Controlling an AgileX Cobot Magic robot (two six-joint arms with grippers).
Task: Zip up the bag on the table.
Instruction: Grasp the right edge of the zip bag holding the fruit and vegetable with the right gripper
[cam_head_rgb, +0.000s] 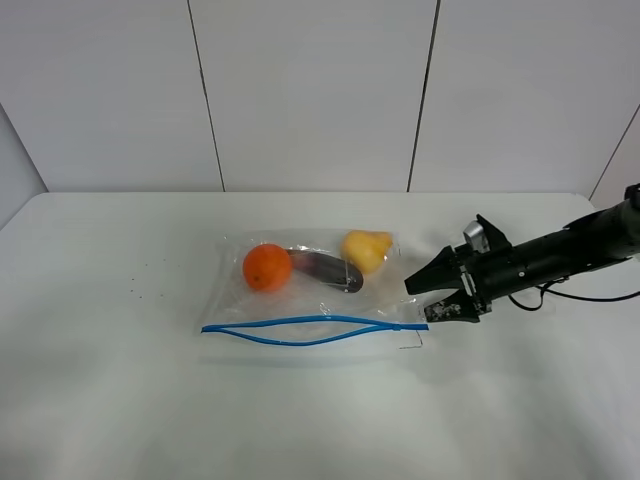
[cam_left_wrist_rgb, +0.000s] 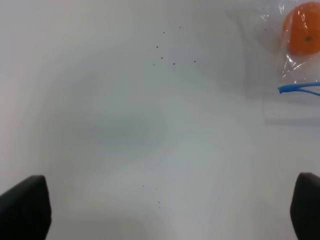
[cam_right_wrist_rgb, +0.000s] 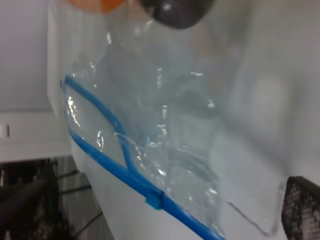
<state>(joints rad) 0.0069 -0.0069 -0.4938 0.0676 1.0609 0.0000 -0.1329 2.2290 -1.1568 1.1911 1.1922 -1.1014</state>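
Fruit shows through the bag (cam_head_rgb: 300, 303), clear crinkly plastic lying flat at the middle of the white worktop (cam_head_rgb: 110, 390): an orange fruit (cam_head_rgb: 267, 267), a dark purple one (cam_head_rgb: 330, 270) and a yellow one (cam_head_rgb: 367, 250). Its blue zip strip (cam_head_rgb: 315, 330) runs along the near edge, the two tracks bowed apart in the middle and joined at the ends. The right hand (cam_head_rgb: 422, 303) sits just beside the strip's right end, fingers apart. The left hand (cam_left_wrist_rgb: 165, 207) hovers over bare worktop, fingers spread wide.

A clear plastic zip bag (cam_head_rgb: 300, 300) of orange, purple and yellow fruit (cam_head_rgb: 328, 270) lies on the white table (cam_head_rgb: 120, 400), its blue zip strip (cam_head_rgb: 300, 330) gaping toward the near edge. Reaching in from the right edge, the black right gripper (cam_head_rgb: 420, 302), jaws spread, hovers at the strip's end.
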